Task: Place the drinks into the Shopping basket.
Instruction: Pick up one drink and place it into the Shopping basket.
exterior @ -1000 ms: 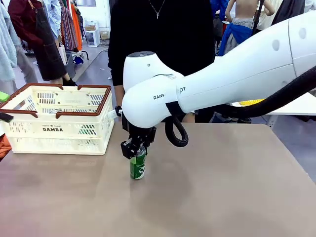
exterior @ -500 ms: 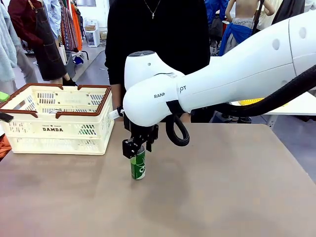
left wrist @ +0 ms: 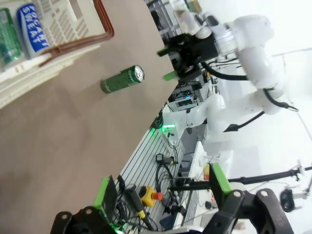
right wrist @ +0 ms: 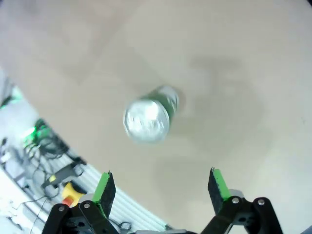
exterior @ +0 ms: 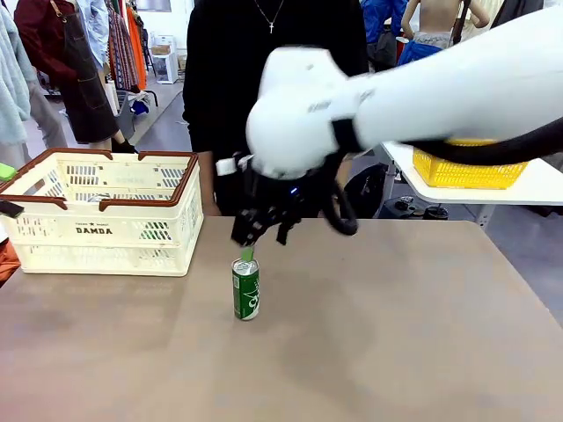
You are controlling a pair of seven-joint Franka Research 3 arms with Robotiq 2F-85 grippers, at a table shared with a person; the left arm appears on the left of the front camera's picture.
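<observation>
Green can upright on table — right pincer spread wide above it — left pincer wide too

The upright green aluminium drink can with white lettering has a glossy painted wall and a bare, bright metal top that glints in the right wrist view. The brown-grey bench looks matt and smooth, with only a soft sheen. The cream-white slotted plastic basket with brown rim is hard, lightly shiny moulded plastic. In it lie a blue can with white lettering and another green can, both glossy. The white arm shell is smooth, glossy plastic; its black cable hose is matt. The green pads on the black fingers look matt and rubbery.
</observation>
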